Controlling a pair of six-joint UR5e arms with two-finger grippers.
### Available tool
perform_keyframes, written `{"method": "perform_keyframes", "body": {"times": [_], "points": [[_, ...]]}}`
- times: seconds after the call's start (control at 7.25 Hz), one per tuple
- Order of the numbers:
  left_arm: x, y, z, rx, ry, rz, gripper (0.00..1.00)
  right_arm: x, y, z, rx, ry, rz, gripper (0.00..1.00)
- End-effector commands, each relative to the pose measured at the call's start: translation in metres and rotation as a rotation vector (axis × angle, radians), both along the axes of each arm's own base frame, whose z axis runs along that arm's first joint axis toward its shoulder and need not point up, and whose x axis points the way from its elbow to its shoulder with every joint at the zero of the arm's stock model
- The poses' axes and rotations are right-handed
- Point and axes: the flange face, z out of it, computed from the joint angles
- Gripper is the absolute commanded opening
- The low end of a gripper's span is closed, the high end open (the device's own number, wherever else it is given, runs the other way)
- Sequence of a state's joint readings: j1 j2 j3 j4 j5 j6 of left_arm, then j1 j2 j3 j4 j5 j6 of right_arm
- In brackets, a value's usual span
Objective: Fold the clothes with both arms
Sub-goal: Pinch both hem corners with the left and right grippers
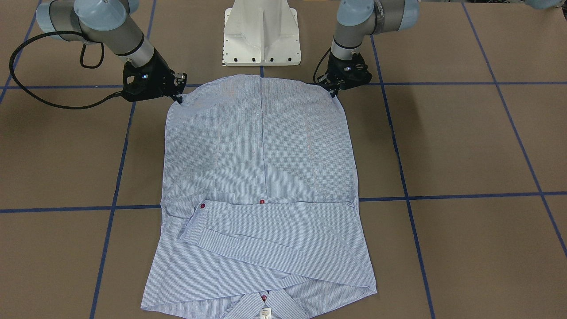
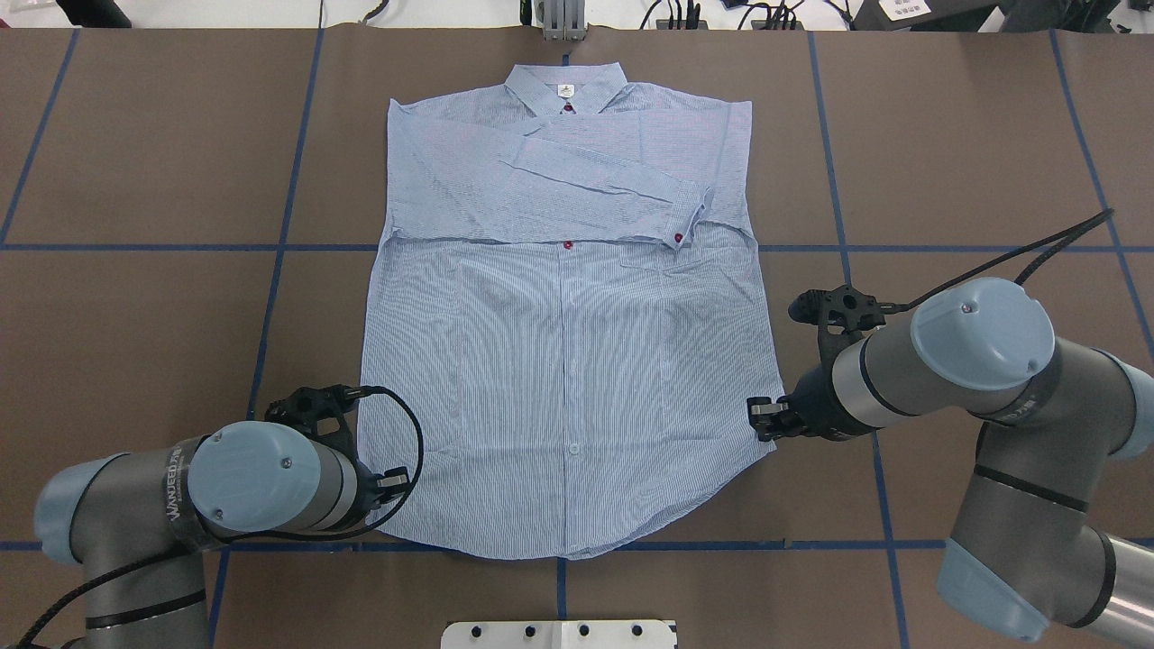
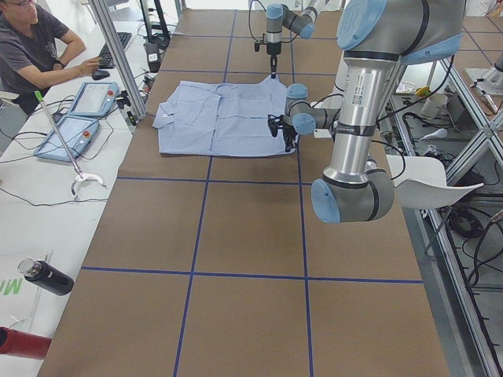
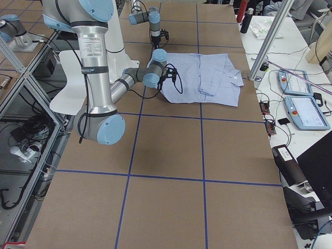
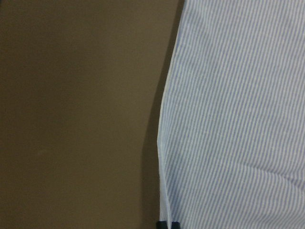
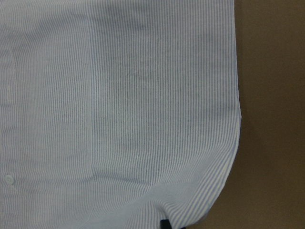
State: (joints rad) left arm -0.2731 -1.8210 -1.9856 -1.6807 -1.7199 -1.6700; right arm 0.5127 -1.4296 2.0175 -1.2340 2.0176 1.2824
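The light blue striped shirt point(image 2: 568, 361) lies flat and face up on the brown table, collar point(image 2: 565, 88) at the far side, both sleeves folded across the chest. My left gripper point(image 2: 398, 479) is at the shirt's near left hem corner. In the left wrist view its fingertips point(image 5: 163, 223) are pinched together on the cloth's side edge. My right gripper point(image 2: 760, 420) is at the near right hem corner. In the right wrist view a dark fingertip point(image 6: 165, 223) sits on the puckered hem. In the front-facing view the left gripper point(image 1: 334, 92) and right gripper point(image 1: 179, 98) flank the hem.
The white pedestal base point(image 1: 261, 35) stands just behind the hem. Blue tape lines point(image 2: 270, 248) grid the table. Beyond the collar side, a person point(image 3: 31, 47) sits at a bench with teach pendants point(image 3: 78, 118). A dark bottle point(image 3: 47, 276) stands on the bench.
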Motion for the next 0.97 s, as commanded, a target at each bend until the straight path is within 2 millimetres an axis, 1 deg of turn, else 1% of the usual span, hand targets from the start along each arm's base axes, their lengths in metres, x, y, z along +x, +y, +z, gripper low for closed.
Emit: {"method": "perform_keyframes", "body": {"times": [0.0,0.28,0.41,0.55,0.83], "points": [[-0.006,0.0,-0.009,0.002,0.018,0.0,0.0,0.003,-0.003,-0.002,-0.004,-0.006,0.001,0.0],[-0.046,0.004,-0.048,0.021,0.072,-0.004,0.0,0.027,-0.007,-0.015,-0.043,-0.058,-0.032,0.0],[-0.069,0.012,-0.072,0.021,0.086,0.003,0.0,0.041,-0.003,-0.02,-0.051,-0.076,-0.043,0.0],[-0.087,0.02,-0.092,0.011,0.129,0.024,0.0,0.054,0.006,-0.022,-0.049,-0.084,-0.048,0.0],[-0.098,0.03,-0.109,0.01,0.176,0.046,0.0,0.08,0.03,-0.029,-0.079,-0.118,-0.107,0.0]]}}
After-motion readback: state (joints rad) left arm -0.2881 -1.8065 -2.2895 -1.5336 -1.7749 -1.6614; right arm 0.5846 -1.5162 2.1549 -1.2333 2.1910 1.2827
